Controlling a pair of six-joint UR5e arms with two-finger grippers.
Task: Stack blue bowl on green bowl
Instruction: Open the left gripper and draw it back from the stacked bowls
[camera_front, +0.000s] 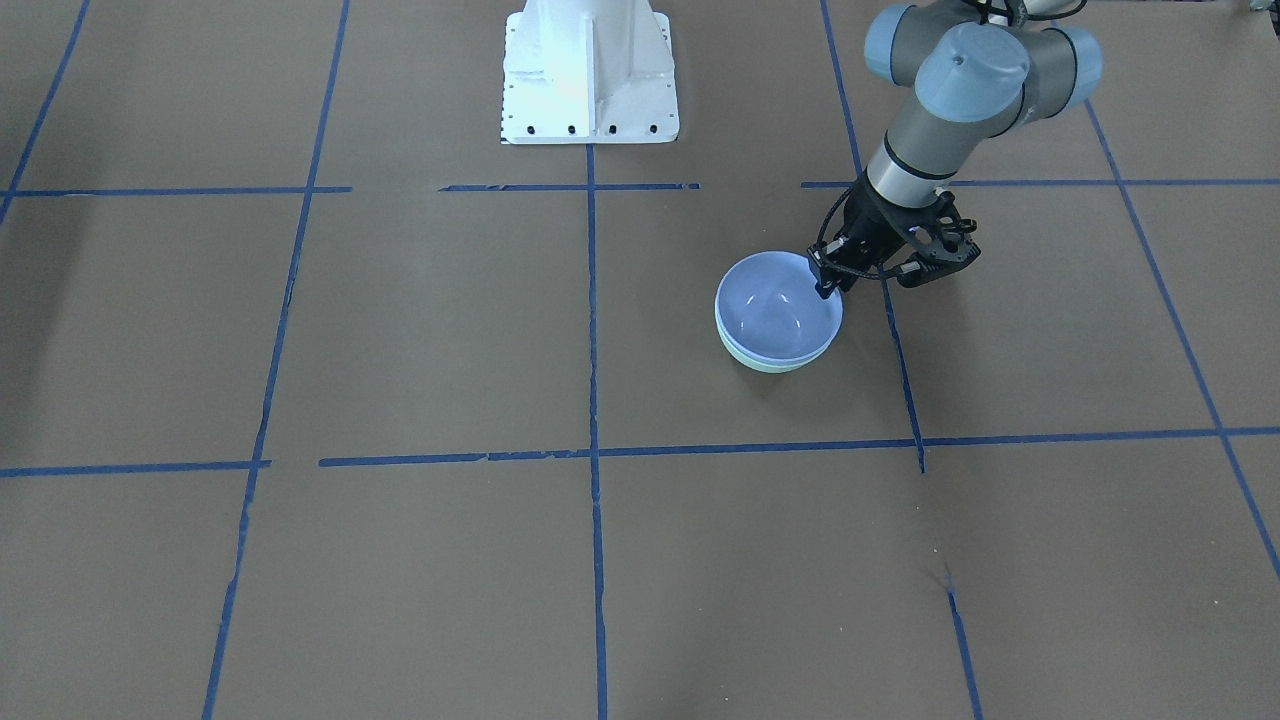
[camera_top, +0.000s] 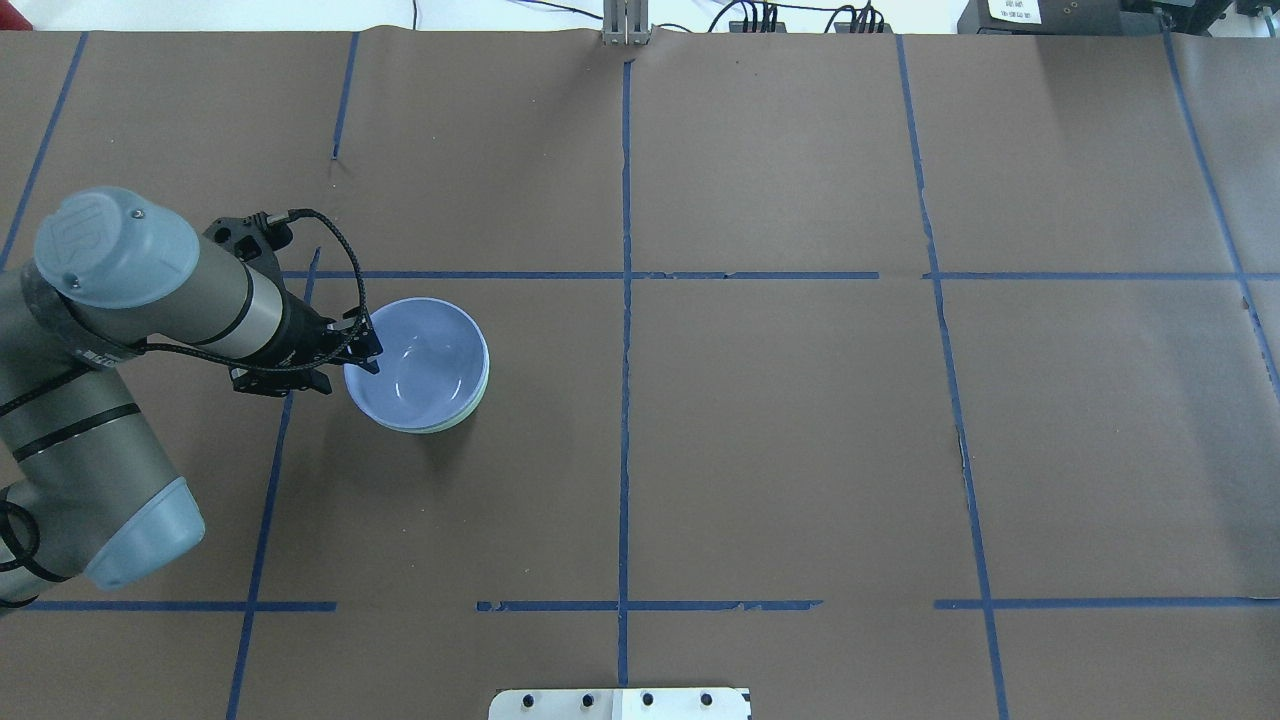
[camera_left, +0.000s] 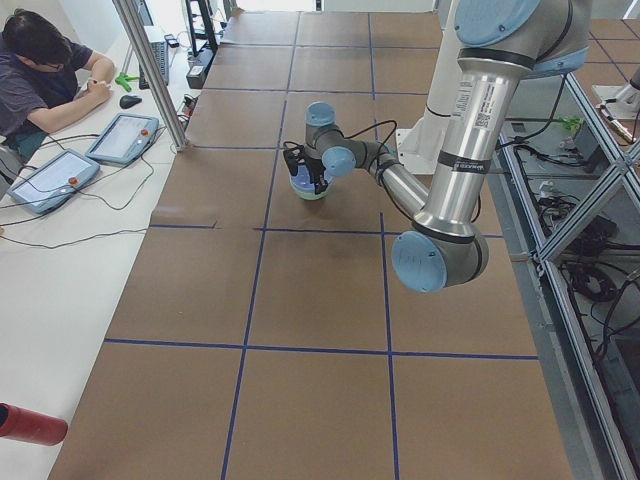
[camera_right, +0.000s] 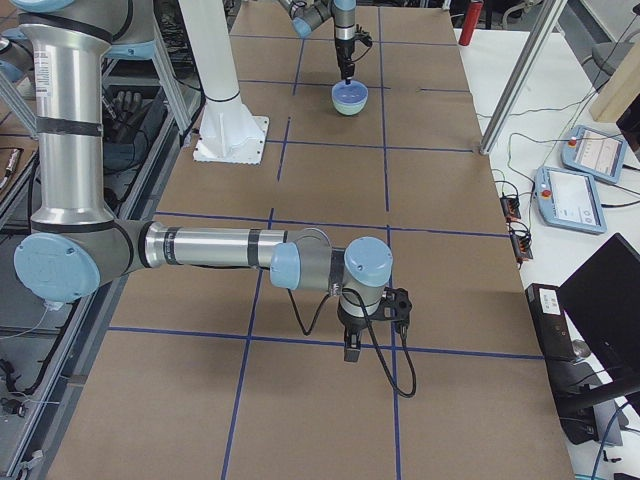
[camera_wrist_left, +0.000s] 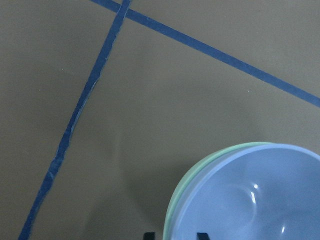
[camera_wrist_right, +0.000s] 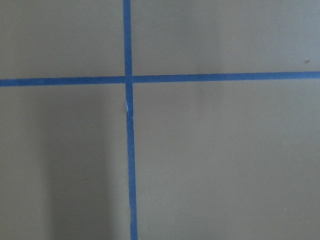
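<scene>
The blue bowl sits nested inside the green bowl, whose mint rim shows below it. Both stand upright on the brown table. In the overhead view the blue bowl covers most of the green bowl. My left gripper is at the stack's rim, on the robot's side. In the left wrist view its two fingertips straddle the rims of the blue bowl and the green bowl with a gap, so it is open. My right gripper hangs over bare table far away; it is open.
The white robot base stands at the table's edge. Blue tape lines cross the brown paper. An operator sits with tablets beyond the table's far side. A red cylinder lies off the table.
</scene>
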